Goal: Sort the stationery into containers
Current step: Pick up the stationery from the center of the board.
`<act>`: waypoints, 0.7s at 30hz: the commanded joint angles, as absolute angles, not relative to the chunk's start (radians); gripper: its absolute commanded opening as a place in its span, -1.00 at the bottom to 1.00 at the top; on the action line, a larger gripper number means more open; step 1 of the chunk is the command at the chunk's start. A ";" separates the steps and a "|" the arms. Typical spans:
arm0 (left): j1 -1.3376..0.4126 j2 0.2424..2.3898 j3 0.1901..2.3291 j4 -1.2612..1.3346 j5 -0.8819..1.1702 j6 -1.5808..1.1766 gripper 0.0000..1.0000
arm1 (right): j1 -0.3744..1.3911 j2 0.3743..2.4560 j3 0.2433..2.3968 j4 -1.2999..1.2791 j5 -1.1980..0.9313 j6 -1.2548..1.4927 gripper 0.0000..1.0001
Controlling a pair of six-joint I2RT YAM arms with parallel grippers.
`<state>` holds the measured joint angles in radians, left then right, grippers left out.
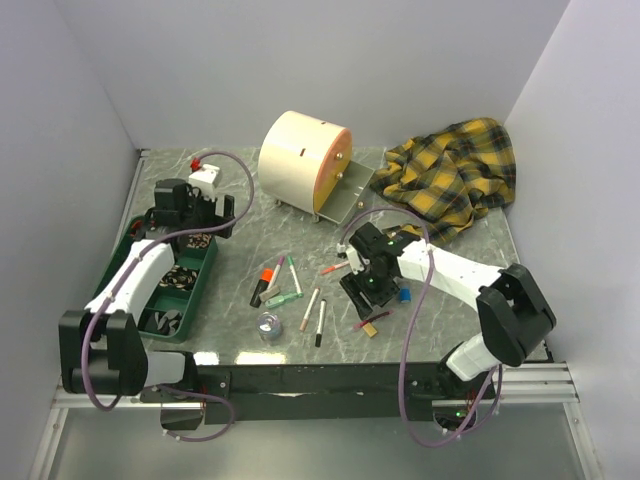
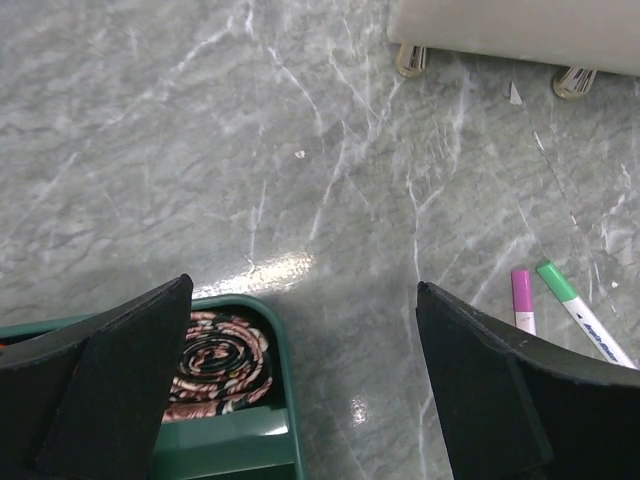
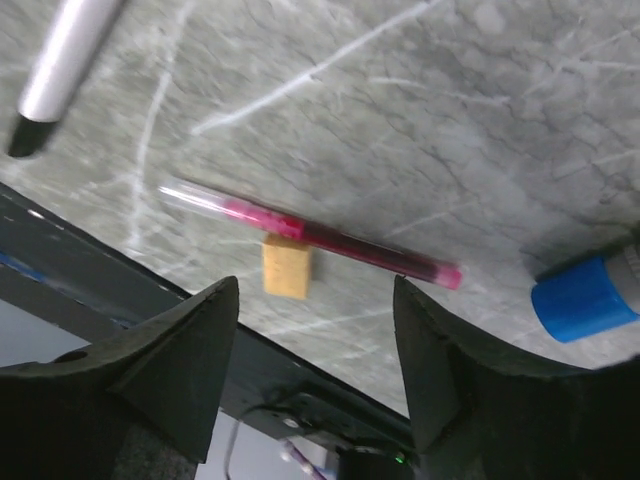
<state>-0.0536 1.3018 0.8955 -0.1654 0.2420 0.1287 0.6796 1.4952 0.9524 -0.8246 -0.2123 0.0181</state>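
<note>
Stationery (image 1: 309, 310) lies scattered on the grey marble tabletop (image 1: 240, 210); right gripper (image 3: 313, 300) hangs wide, empty, over a clear pink-ink pen (image 3: 310, 232) against a small tan block (image 3: 286, 266). Closing could snag both or roll the pen. Left gripper (image 2: 303, 290) gapes empty.

Your right gripper (image 1: 365, 290) hangs over scattered pens (image 1: 309, 310) mid-table. Your left gripper (image 1: 205, 215) is above the green tray (image 1: 207, 278), with the cabinet (image 1: 300, 160) behind.
</note>
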 commanded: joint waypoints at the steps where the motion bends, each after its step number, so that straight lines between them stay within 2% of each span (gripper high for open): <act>1: -0.048 1.235 0.861 -0.114 0.235 0.152 0.99 | 0.690 1.508 1.037 -0.903 -0.150 -0.078 0.35; 4: -0.046 1.224 0.847 -0.107 0.233 0.144 0.99 | 0.690 1.514 1.064 -0.983 -0.136 -0.178 0.34; 6: -0.045 1.215 0.833 -0.104 0.241 0.146 0.99 | 0.695 1.502 1.066 -1.018 -0.170 -0.222 0.25; 11: -0.038 1.206 0.819 -0.100 0.247 0.147 0.99 | 0.804 1.514 1.029 -1.029 -0.227 -0.274 0.21; 16: -0.038 1.190 0.810 -0.091 0.230 0.167 0.99 | 0.870 1.554 1.017 -1.071 -0.308 -0.379 0.07; 17: -0.038 1.189 0.807 -0.092 0.230 0.170 0.99 | 0.890 1.562 1.022 -1.078 -0.304 -0.403 0.01; 21: -0.037 1.181 0.792 -0.094 0.233 0.179 0.99 | 0.891 1.612 1.023 -1.086 -0.258 -0.423 0.02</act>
